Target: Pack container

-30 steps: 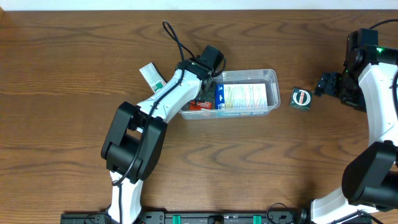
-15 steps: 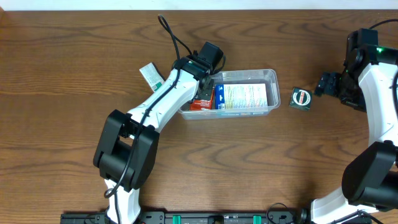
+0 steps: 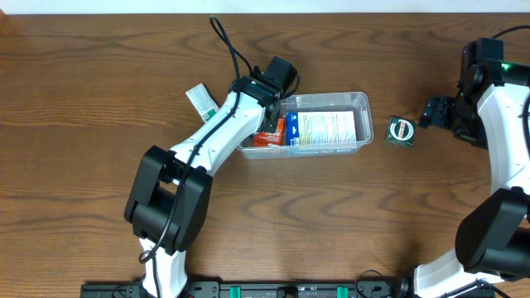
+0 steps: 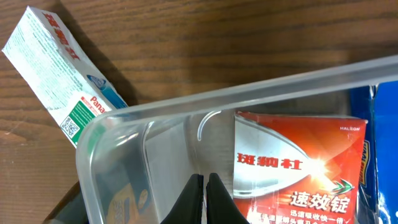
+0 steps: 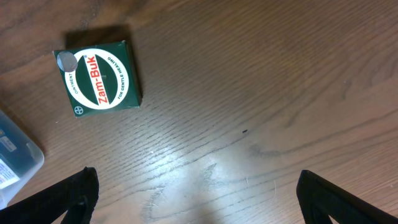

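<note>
The clear container (image 3: 367, 116) lies mid-table, holding a red box (image 3: 267, 137) at its left end and a blue-and-white box (image 3: 325, 127) beside it. My left gripper (image 3: 277, 108) is shut and empty, its tips raised above the container's left end. In the left wrist view the closed fingers (image 4: 203, 200) sit just left of the red box (image 4: 298, 168). My right gripper (image 3: 434, 112) stands open over bare table, right of a green Zam-Buk box (image 3: 401, 131). In the right wrist view that box (image 5: 102, 78) lies ahead, left of the right gripper (image 5: 196, 186).
A white-and-green carton (image 3: 201, 101) lies on the table just outside the container's left end, also in the left wrist view (image 4: 59, 68). A corner of the container (image 5: 15, 163) shows at the left edge of the right wrist view. A black cable (image 3: 232, 50) loops behind the left wrist.
The left arm's elbow swung left while its shut gripper stayed at the container's left end. The red box shifted slightly. The right arm has not moved.
</note>
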Tool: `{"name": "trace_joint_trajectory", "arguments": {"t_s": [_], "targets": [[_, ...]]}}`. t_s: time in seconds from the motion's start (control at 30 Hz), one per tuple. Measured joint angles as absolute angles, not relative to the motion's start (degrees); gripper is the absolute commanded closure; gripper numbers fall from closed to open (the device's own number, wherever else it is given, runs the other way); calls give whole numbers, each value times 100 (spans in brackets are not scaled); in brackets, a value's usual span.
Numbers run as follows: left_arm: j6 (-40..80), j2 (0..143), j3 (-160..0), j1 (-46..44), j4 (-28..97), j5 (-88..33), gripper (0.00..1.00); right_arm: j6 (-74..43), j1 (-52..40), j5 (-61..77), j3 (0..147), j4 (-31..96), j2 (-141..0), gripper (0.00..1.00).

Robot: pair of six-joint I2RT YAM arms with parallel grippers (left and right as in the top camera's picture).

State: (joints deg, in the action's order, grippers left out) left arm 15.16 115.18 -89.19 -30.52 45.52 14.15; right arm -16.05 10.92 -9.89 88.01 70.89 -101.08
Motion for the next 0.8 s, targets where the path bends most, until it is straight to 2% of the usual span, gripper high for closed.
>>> {"name": "trace_joint_trajectory", "arguments": {"t_s": [0.8], "targets": [[1518, 11950, -8875, -3052, 4464, 1417, 94, -1605, 1092, -989, 8801, 7089, -10108, 1]]}}
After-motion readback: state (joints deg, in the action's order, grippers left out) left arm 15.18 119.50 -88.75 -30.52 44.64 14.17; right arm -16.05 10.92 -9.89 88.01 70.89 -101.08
